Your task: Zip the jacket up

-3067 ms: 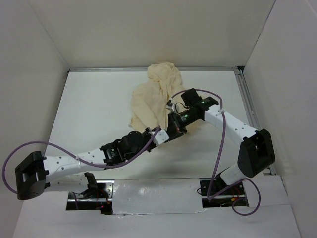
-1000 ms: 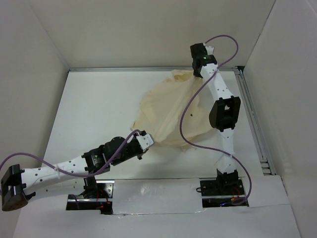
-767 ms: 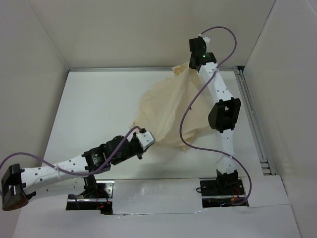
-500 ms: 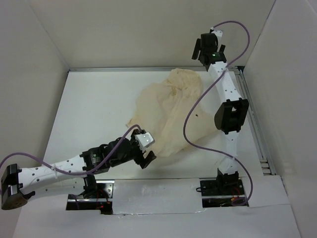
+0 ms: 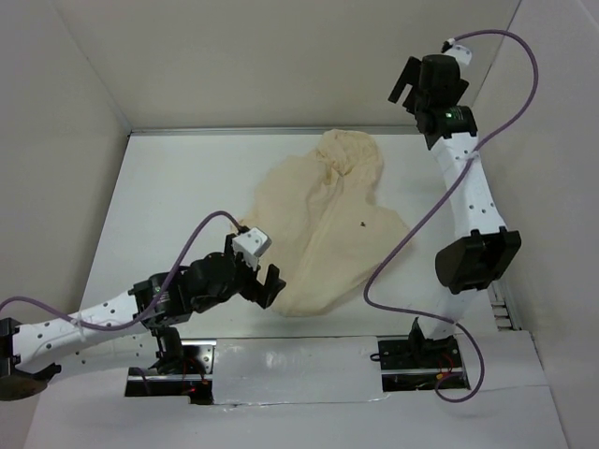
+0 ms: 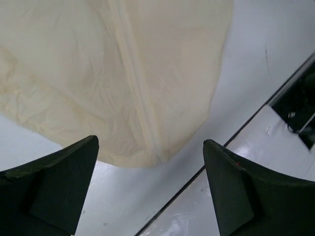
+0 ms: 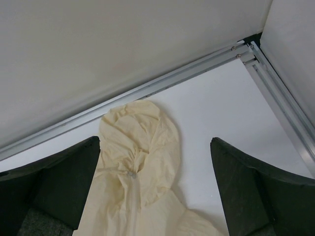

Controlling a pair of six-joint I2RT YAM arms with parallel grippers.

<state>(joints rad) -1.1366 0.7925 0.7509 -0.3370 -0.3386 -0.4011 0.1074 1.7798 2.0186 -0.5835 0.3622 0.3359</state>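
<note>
The cream jacket (image 5: 318, 229) lies spread flat on the white table, hood (image 5: 351, 154) toward the back wall. Its front zipper line (image 6: 133, 88) runs down to the hem. A small zipper pull (image 7: 130, 173) sits at the neck, just below the hood (image 7: 140, 130). My left gripper (image 5: 265, 285) hovers open beside the hem near the front edge, and nothing is between its fingers (image 6: 54, 189). My right gripper (image 5: 410, 86) hangs open high above the back right corner, well clear of the cloth. In the wrist views, both the left gripper (image 6: 150, 145) and the right gripper (image 7: 155, 141) show wide empty gaps.
Metal rails run along the table's back edge (image 5: 234, 131) and right edge (image 5: 477, 215). White walls close in the left, back and right sides. A dark seam (image 6: 236, 135) marks the table's near edge. Purple cables (image 5: 402, 243) loop off both arms. A tiny dark speck (image 5: 363, 223) sits on the cloth.
Both grippers have opened and let go of the jacket. The right arm rose up and back to the right. The left gripper drew back toward the near edge. The jacket settled flat.
</note>
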